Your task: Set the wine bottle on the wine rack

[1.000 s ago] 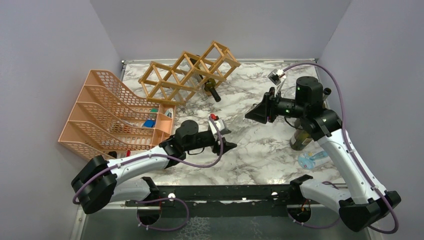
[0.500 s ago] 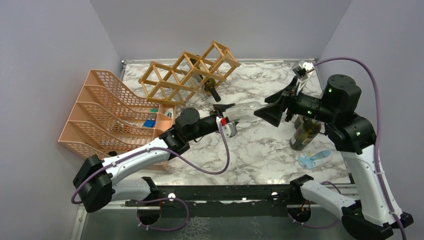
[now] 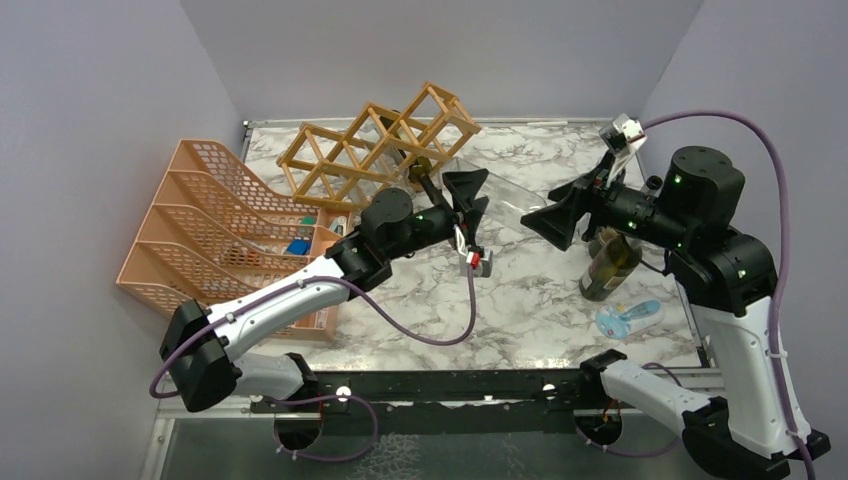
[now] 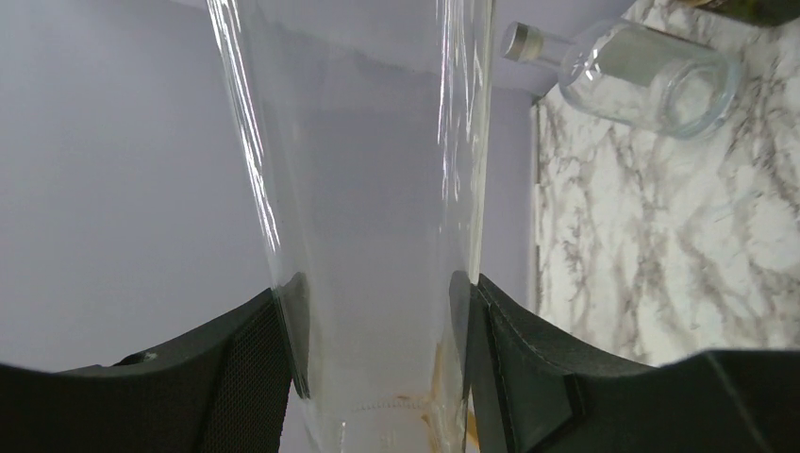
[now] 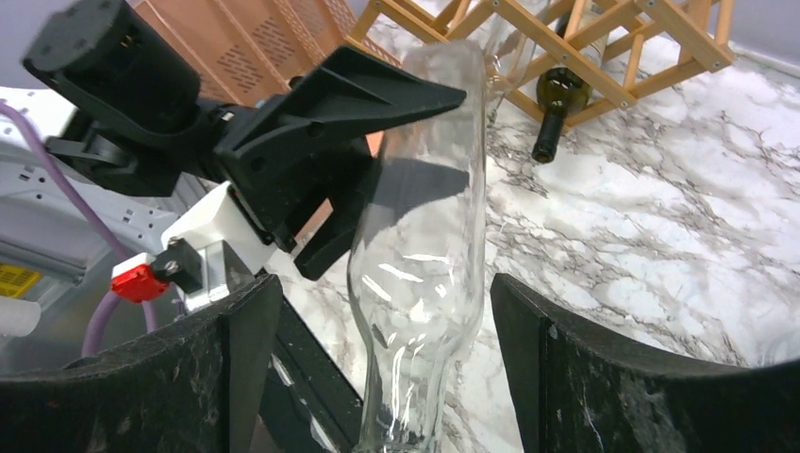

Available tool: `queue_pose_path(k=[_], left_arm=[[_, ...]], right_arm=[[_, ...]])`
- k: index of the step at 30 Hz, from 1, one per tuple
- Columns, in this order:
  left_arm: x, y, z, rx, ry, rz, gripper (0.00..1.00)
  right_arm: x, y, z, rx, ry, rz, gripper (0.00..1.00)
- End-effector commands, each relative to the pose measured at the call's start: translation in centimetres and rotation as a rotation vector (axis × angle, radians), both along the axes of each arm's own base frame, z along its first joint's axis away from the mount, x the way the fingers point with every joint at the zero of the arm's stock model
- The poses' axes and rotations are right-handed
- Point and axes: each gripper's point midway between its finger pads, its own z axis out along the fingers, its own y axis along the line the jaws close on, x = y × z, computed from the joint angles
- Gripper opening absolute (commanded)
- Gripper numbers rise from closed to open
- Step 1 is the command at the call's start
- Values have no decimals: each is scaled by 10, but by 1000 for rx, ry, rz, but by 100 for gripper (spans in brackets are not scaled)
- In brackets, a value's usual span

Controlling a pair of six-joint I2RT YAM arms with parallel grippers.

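Note:
A clear glass wine bottle (image 3: 508, 196) hangs in the air between my two grippers. My left gripper (image 3: 468, 198) is shut on its body, with both pads pressed flat on the glass (image 4: 377, 236). My right gripper (image 3: 556, 214) is open. Its jaws stand on either side of the bottle's (image 5: 425, 236) narrow neck end, apart from the glass. The tan wooden wine rack (image 3: 380, 145) stands at the back, behind and left of the left gripper. A dark green bottle (image 3: 425, 180) lies in one of its cells.
A salmon-pink mesh organizer (image 3: 220, 230) stands at the left. A green bottle (image 3: 608, 268) stands upright under my right arm, with a blue and white packet (image 3: 628, 318) in front of it. Another clear bottle (image 4: 641, 80) stands on the marble table.
My left arm swung up and back toward the rack, now carrying the clear bottle. My right gripper opened off the bottle, and its arm drew back to the right.

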Motion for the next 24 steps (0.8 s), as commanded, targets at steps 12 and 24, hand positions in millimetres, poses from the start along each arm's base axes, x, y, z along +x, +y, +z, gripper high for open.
queue_pose_path(k=[12,24], left_arm=[[6,-8,65,171,-362,35,0],[4,-19,53,241,-339,16,0]], right_arm=[[13,6,-33,-37,45,20,78],[26,1,-64,-112,50,-11,76]])
